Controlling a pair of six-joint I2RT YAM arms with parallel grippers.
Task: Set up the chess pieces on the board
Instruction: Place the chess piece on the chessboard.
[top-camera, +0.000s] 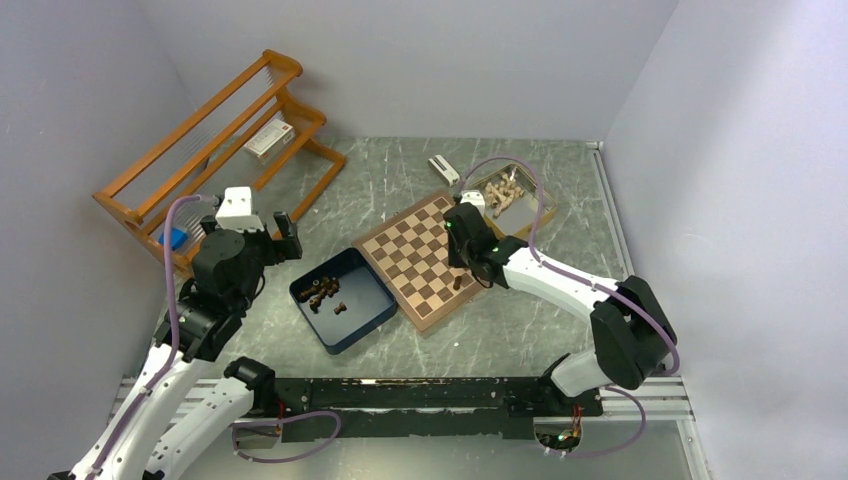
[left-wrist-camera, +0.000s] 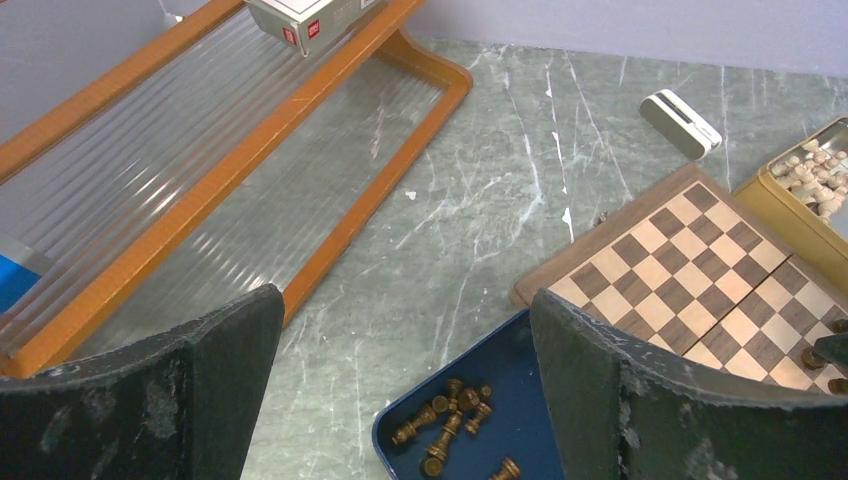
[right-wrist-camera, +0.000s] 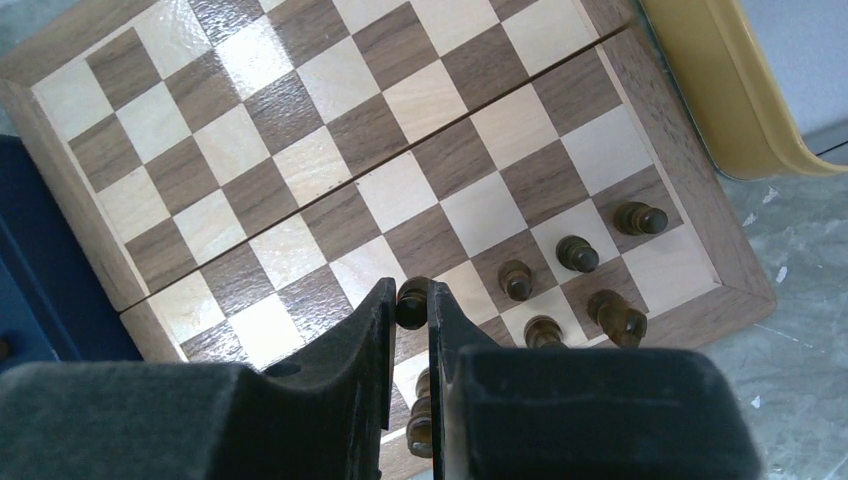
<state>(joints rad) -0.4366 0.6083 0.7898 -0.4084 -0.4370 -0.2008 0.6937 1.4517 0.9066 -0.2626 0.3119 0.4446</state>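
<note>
The board (top-camera: 415, 255) lies at mid-table, turned diagonally. My right gripper (right-wrist-camera: 412, 300) hangs over its near right part, shut on the head of a dark brown chess piece (right-wrist-camera: 411, 304). Several dark pieces (right-wrist-camera: 577, 253) stand on squares by the board's (right-wrist-camera: 300, 150) right corner, and another (right-wrist-camera: 422, 415) shows below my fingers. More dark pieces (top-camera: 325, 293) lie tumbled in the dark blue box (top-camera: 368, 297) left of the board. My left gripper (left-wrist-camera: 405, 295) is open and holds nothing, raised above the table to the left of that box (left-wrist-camera: 510, 400) and its pieces (left-wrist-camera: 450, 415).
A wooden rack (top-camera: 215, 140) stands at the back left. A yellow tray (right-wrist-camera: 700, 90) of pale beige pieces (top-camera: 505, 192) sits just behind the board's right side. A small white device (top-camera: 444, 170) lies behind the board. Walls close in on the left, back and right.
</note>
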